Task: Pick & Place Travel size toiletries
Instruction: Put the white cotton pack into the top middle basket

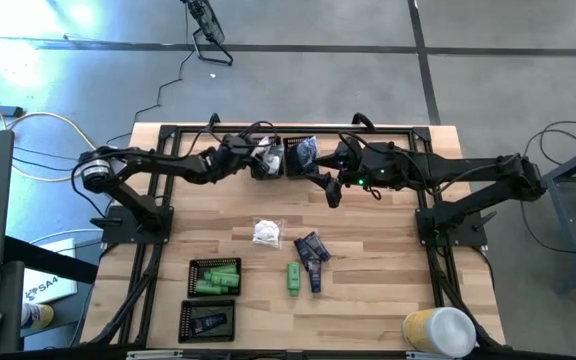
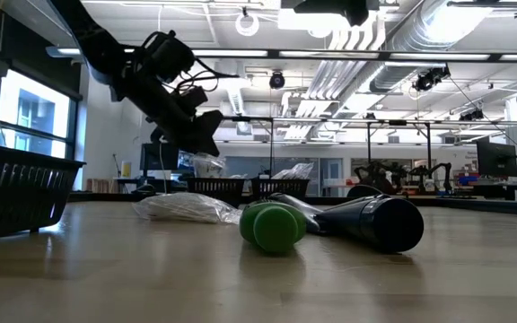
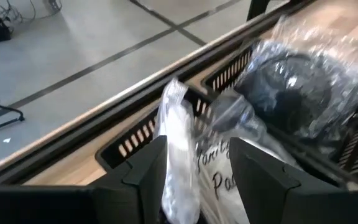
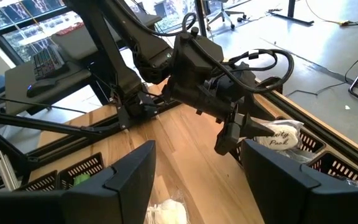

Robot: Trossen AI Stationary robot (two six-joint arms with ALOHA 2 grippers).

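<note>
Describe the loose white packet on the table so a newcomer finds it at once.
Start at the light wooden table and go to its middle. The crinkly white packet in clear wrap lies alone there, left of the dark navy tubes. Unlike the bright green tube, it is pale and shapeless.

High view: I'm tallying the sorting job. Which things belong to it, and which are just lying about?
Job:
- white packet between left pincer fingers over far tray
- bagged dark pieces
- white packet on table
- navy tubes
- green tube
- green tubes in tray
- navy tube in tray

Lying about:
- yellow cup
- cables
</note>
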